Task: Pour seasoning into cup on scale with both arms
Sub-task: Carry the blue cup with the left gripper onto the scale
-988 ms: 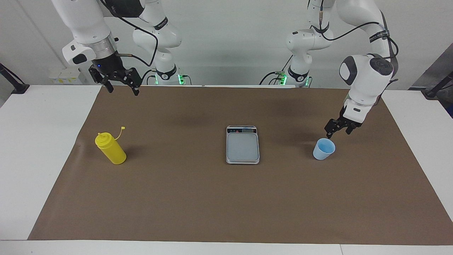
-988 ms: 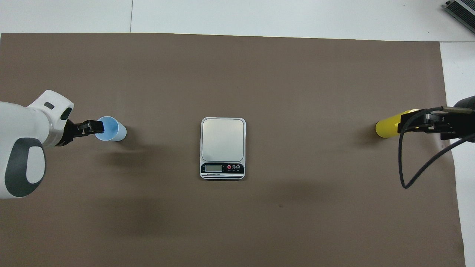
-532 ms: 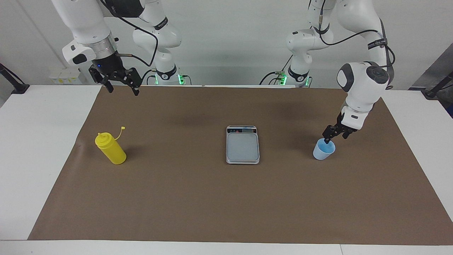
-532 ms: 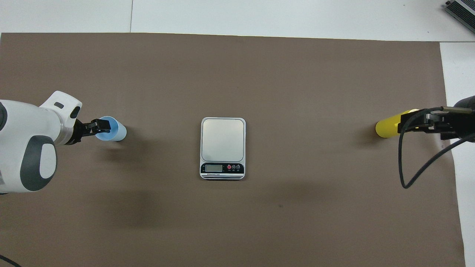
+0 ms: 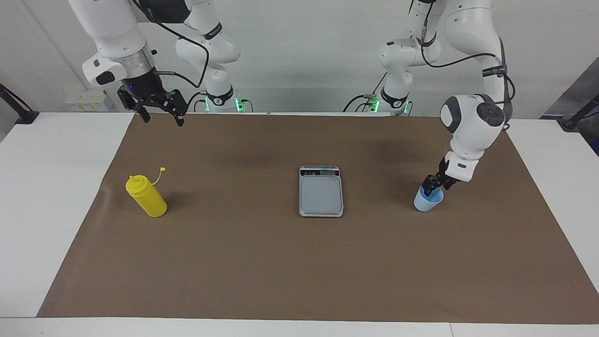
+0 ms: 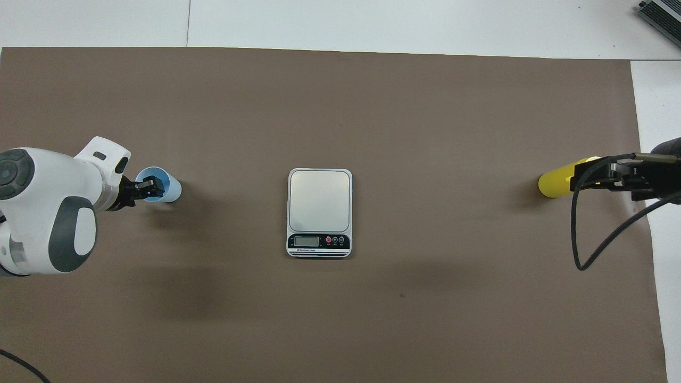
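White counter (image 5: 56, 196) under a brown paper mat (image 5: 299, 271); white wall. The flat silver-grey scale (image 5: 321, 191) sits mid-counter – writing unreadable. The left claw (image 5: 433, 186) reaches into the light-blue plastic cup (image 5: 427, 200) toward the left arm's end; grip cannot be told. The right claw (image 5: 160, 110), released, waits high above the yellow bottle. The yellow squeeze bottle (image 5: 146, 195) stands toward the right arm's end – only the facing view shows its tethered cap.

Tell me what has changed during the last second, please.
The left gripper came down from above the cup to its rim, one of its fingers now inside. The cup, scale, yellow bottle and raised right gripper kept their places.
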Controlling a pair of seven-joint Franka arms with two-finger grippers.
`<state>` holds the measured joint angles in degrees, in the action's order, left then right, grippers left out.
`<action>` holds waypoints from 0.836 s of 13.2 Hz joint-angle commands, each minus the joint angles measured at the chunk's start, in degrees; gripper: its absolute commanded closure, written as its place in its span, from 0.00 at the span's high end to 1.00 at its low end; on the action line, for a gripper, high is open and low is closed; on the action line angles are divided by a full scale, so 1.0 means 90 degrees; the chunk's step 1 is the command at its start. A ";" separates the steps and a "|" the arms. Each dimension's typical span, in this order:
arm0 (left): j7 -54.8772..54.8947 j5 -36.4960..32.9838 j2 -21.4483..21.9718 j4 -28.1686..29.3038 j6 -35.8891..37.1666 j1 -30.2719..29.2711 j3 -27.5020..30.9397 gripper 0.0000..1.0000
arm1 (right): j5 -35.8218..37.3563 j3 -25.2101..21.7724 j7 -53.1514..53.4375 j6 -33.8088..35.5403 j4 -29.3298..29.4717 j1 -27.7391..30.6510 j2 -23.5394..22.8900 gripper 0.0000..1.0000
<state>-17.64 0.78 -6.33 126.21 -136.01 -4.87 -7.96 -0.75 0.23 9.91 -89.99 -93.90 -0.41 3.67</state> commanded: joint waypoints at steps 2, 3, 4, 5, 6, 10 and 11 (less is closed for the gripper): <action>0.0065 0.0060 -0.0029 0.0049 -0.0181 0.0091 0.0045 0.00 | 0.0005 0.0043 -0.0115 0.0047 -0.0123 0.0046 0.0130 1.00; 0.0065 0.0051 -0.0039 -0.0038 -0.0085 0.0082 0.0045 0.00 | 0.0005 0.0043 -0.0105 0.0047 -0.0123 0.0046 0.0130 1.00; 0.0065 0.0051 -0.0078 -0.0204 0.0042 0.0082 0.0045 0.00 | 0.0005 0.0043 -0.0115 0.0047 -0.0123 0.0046 0.0130 1.00; 0.0085 0.0031 -0.0107 -0.0476 0.0353 0.0072 0.0045 0.00 | 0.0005 0.0043 -0.0115 0.0047 -0.0123 0.0046 0.0130 1.00; 0.0075 0.0031 -0.0175 -0.0817 0.0791 0.0072 0.0035 0.00 | 0.0005 0.0043 -0.0125 0.0047 -0.0123 0.0046 0.0130 1.00; -0.0003 0.0031 -0.0078 -0.1901 0.2188 0.0295 -0.0072 0.00 | 0.0005 0.0043 -0.0135 0.0047 -0.0114 0.0046 0.0130 1.00; -0.0061 0.0060 -0.0107 -0.2224 0.2569 0.0471 -0.0072 0.00 | 0.0005 0.0043 -0.0135 0.0047 -0.0104 0.0046 0.0130 1.00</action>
<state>-17.51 0.80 -6.57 111.92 -119.49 -3.93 -8.94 -0.75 0.23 9.91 -89.99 -93.90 -0.41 3.67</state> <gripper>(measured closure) 0.965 0.000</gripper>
